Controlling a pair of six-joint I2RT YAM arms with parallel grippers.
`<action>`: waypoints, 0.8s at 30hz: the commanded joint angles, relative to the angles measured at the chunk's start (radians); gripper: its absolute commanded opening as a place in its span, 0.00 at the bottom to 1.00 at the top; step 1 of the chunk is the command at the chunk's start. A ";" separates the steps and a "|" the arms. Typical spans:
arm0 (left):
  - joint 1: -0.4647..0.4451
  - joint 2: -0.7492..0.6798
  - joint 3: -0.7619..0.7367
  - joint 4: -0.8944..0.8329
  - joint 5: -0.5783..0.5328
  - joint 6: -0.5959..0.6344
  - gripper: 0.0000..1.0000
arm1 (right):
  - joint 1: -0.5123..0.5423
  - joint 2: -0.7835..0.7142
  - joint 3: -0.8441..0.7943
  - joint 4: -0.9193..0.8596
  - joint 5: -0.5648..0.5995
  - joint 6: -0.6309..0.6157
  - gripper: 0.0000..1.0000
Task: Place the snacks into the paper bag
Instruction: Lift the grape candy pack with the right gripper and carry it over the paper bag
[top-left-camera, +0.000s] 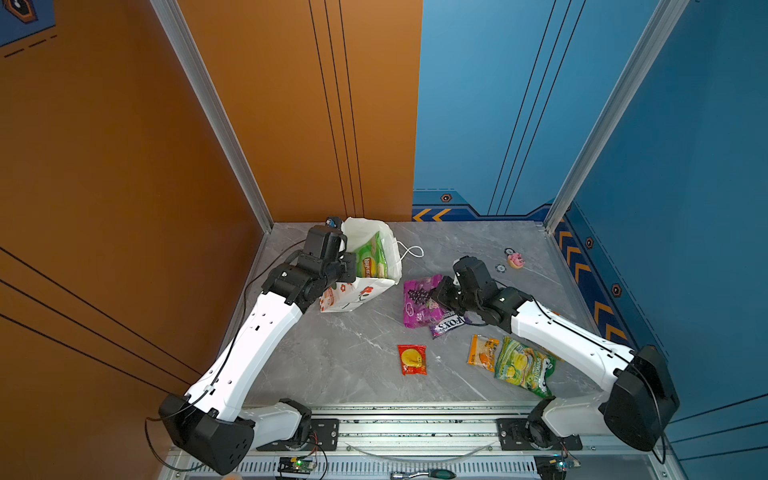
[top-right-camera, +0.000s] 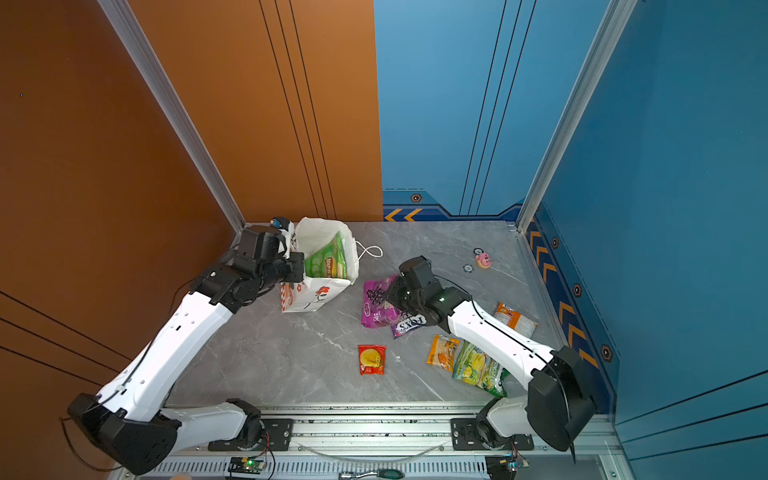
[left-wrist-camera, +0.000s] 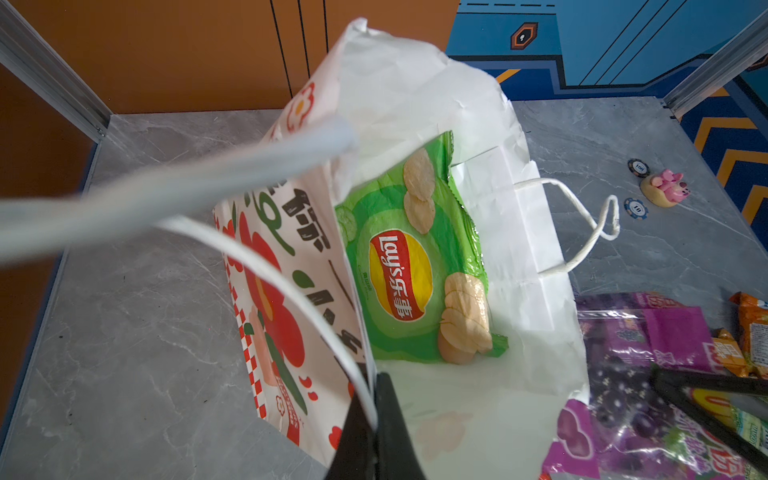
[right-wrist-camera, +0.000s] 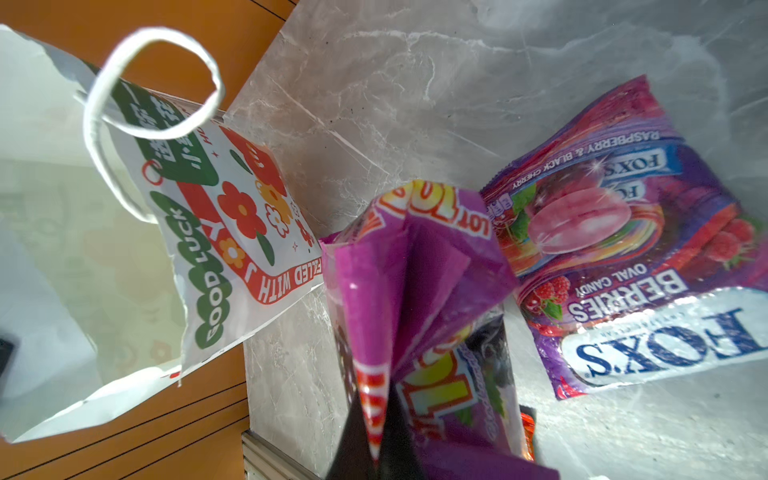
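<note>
**Grape packet pinched, bag held open**

The paper bag (top-left-camera: 349, 296) stands at the back left of the desk (top-left-camera: 353, 357), its mouth open. The green Lay's packet (top-left-camera: 370, 261) is already inside. My left hand (left-wrist-camera: 374, 401) is clamped on the bag's near rim beside a cord handle, which holds the mouth wide.

My right hand (right-wrist-camera: 376, 419) is closed tight on one edge of the purple grape packet (right-wrist-camera: 415, 266). The packet peaks up at the pinch, just right of the bag and touching the Fox's packet (right-wrist-camera: 648, 270).

I judge this the start of carrying the second snack. Next I must lift it clear, swing left over the open mouth and let go above the Lay's. The red packet (top-left-camera: 412, 360), orange packet (top-left-camera: 482, 352) and green-yellow packet (top-left-camera: 524, 369) wait nearer the front.
</note>
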 joint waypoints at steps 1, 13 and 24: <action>-0.005 0.000 -0.015 0.005 0.008 0.015 0.00 | 0.002 -0.068 0.017 -0.010 0.062 -0.021 0.00; -0.005 0.002 -0.014 0.005 0.028 0.014 0.00 | -0.020 -0.155 0.100 -0.135 0.156 -0.088 0.00; -0.010 0.008 -0.012 0.006 0.055 0.017 0.00 | -0.022 -0.155 0.280 -0.181 0.202 -0.168 0.00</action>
